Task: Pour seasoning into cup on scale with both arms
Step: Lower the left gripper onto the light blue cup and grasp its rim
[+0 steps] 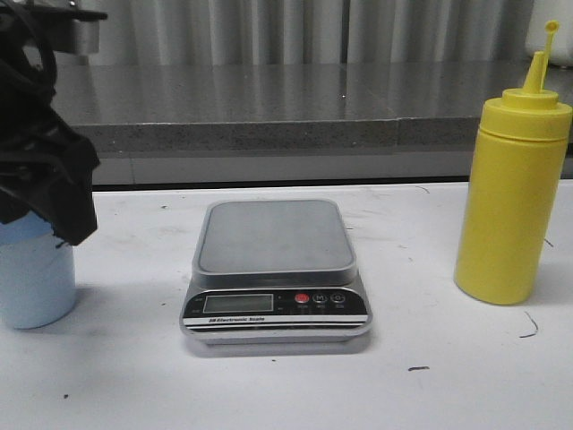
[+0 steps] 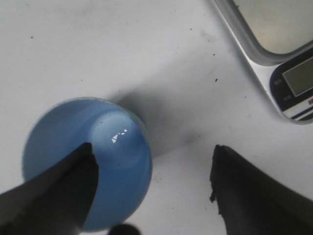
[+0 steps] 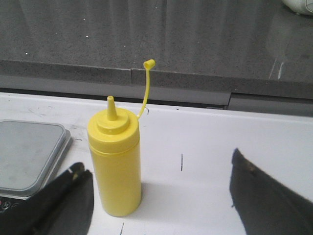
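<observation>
Scale (image 1: 276, 273) ctr, cup (image 1: 36, 278) under left gripper (image 2: 151, 191)

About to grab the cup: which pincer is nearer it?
Left. The left pincer hangs open right above the cup; the right pincer is across the table, open by the yellow bottle.

This looks like a test room set up like a small kitchen. A plain white counter (image 1: 286, 394) has little black marks and scuffs on it. Behind it runs a long grey speckled stone ledge (image 1: 295, 107), and behind that hangs a pale curtain (image 1: 295, 31). A kitchen scale (image 1: 276, 269), a yellow squeeze bottle (image 1: 512, 193) and a blue cup (image 1: 34, 278) sit on the counter, like cooking things. A black robot arm (image 1: 40, 143) hangs over the cup, so it is not a real home.
</observation>
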